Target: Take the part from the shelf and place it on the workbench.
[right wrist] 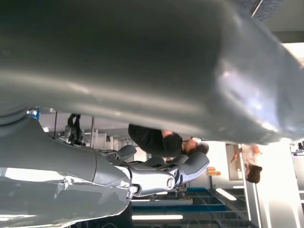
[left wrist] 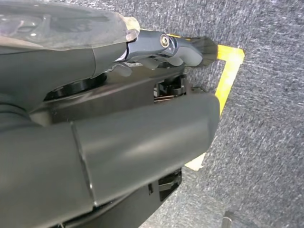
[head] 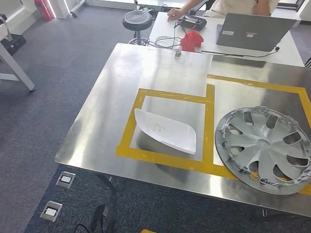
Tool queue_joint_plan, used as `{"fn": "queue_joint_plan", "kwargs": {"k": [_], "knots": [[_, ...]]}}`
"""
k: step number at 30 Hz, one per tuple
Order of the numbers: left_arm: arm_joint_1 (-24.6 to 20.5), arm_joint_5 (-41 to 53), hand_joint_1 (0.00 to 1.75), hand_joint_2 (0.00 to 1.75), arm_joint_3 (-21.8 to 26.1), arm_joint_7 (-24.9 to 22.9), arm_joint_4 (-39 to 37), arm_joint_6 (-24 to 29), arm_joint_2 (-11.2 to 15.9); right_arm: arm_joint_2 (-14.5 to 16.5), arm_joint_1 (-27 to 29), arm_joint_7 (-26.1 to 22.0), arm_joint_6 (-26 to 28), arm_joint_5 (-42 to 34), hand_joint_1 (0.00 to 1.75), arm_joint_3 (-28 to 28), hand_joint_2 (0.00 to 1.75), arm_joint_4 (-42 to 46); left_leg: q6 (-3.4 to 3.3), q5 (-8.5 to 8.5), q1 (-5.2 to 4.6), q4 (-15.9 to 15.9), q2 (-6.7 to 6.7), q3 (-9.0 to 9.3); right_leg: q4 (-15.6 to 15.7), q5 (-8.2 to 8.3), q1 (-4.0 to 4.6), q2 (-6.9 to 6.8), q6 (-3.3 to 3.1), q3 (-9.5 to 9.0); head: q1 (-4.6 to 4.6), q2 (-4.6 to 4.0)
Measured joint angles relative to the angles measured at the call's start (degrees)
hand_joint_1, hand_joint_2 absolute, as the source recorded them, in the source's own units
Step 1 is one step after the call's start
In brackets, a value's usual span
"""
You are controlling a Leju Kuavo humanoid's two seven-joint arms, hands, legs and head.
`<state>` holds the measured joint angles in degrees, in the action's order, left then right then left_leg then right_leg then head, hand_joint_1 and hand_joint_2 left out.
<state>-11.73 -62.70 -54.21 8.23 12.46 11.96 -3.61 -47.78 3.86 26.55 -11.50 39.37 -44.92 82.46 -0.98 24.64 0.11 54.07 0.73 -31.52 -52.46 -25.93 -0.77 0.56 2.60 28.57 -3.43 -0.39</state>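
Observation:
A white curved part [head: 165, 131] lies flat on the steel workbench [head: 146, 68], inside a rectangle of yellow tape [head: 126, 131]. To its right, a silver wheel cover [head: 266, 145] rests in a second taped area. My left hand [left wrist: 161, 47] hangs over grey carpet with its dark fingers stretched out and nothing in them. My right hand [right wrist: 161, 175] also holds nothing, its silver fingers extended into open air, away from the bench.
Behind the bench stands a white desk with a laptop [head: 253, 31], a red object [head: 191, 40] and cables; a person's hand [head: 175, 13] rests there. A black stool [head: 137, 20] stands at the back. Floor sockets [head: 59, 194] sit in the carpet near the bench's front left corner.

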Motion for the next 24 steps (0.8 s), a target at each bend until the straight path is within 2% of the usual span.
{"fn": "queue_joint_plan", "kwargs": {"k": [17, 24], "knots": [[0.01, 0.91, 0.0, 0.0, 0.04, -2.66, 0.0, 0.26, 0.4, 0.02, 0.51, 0.18, 0.1, -0.46, 0.0, 0.09, 0.0, -0.14, -0.03, 0.04, -0.17, 0.07, 0.0, -0.01, 0.02, 0.0, -0.09, 0.0, 0.03, 0.0, -0.01, -0.01], [0.02, 0.39, 0.0, 0.0, 0.04, -4.25, 0.0, -0.07, 0.55, 0.04, 0.48, 0.2, 0.02, -0.46, 0.0, 0.79, 0.0, -0.3, -0.52, 0.28, -0.71, 0.32, 0.0, -0.05, 0.03, -0.07, -0.51, 0.0, 0.53, -0.06, 0.0, 0.0]]}}
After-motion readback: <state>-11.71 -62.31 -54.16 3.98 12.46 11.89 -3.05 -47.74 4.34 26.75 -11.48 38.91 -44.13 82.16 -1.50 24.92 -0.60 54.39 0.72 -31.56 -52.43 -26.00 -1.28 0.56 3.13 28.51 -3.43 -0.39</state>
